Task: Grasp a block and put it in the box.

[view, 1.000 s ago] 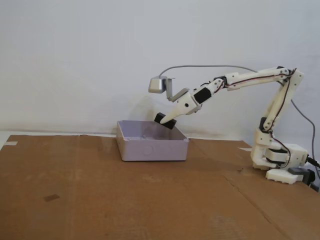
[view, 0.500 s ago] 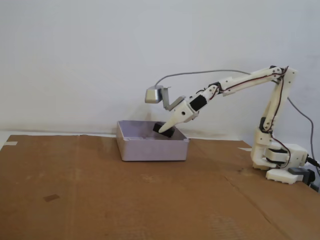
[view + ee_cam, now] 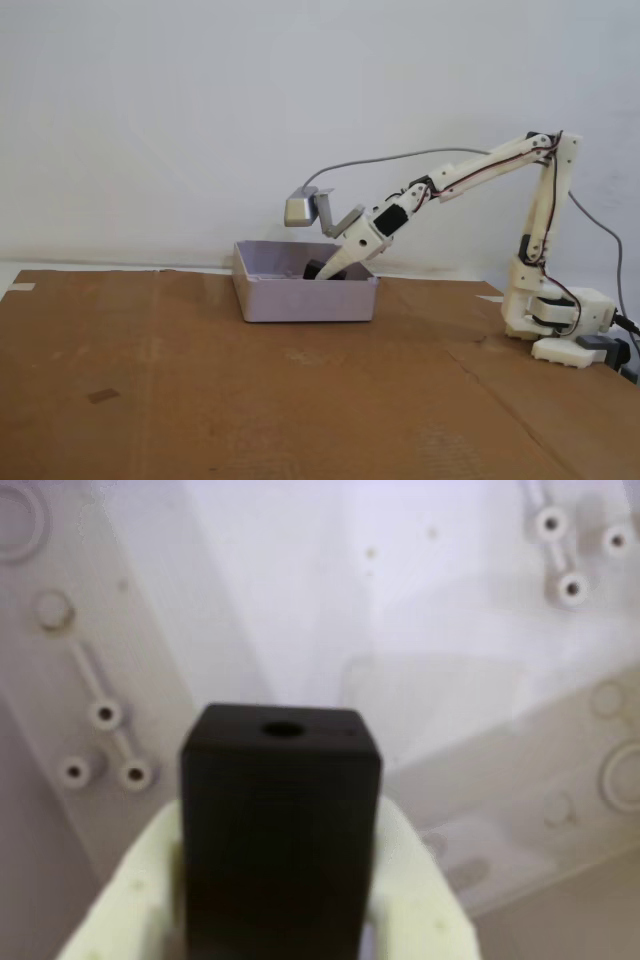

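Brown cardboard (image 3: pixel 200 380) covers the tabletop in the fixed view, with a plain white wall (image 3: pixel 200 120) behind it filling the upper half of the frame. Just left of centre sits the box (image 3: pixel 300 298), pale lilac-grey with low walls. At the right edge the white arm (image 3: pixel 540 220) rises from its base and stretches leftward, then slopes down so that its gripper (image 3: pixel 322 272) dips inside the box, below the rim on the right side. A silver-grey camera module (image 3: pixel 297 210) rides above the gripper, trailing a grey cable (image 3: pixel 400 157) back toward the arm. Only a dark corner of the block (image 3: pixel 316 269) shows over the box wall. From the wrist view the block (image 3: pixel 280 830) fills the lower centre of the frame, matte black with a small round hole in its top face, clamped between the two pale fingers (image 3: pixel 125 900) that press against its sides. Behind it spreads the box floor (image 3: pixel 400 610), pale and moulded with small round bosses.
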Available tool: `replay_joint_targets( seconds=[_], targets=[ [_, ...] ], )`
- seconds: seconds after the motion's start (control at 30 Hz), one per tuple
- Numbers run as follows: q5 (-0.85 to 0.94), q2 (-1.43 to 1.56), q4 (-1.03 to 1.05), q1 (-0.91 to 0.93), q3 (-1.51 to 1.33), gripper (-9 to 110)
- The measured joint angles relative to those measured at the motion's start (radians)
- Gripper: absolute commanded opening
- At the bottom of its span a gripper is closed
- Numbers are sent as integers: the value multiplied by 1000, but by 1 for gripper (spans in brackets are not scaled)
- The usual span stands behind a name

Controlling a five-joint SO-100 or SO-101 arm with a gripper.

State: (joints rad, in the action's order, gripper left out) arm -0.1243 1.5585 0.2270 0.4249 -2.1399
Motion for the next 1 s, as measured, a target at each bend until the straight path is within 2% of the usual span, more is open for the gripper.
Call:
replay_joint_targets(
  seconds=[0.23,0.77,1.0],
  targets=[
    [0,-67,-78,2,2,6],
    [0,-135,-89,0,38,8],
    [0,-135,-89,0,38,20]
  ],
)
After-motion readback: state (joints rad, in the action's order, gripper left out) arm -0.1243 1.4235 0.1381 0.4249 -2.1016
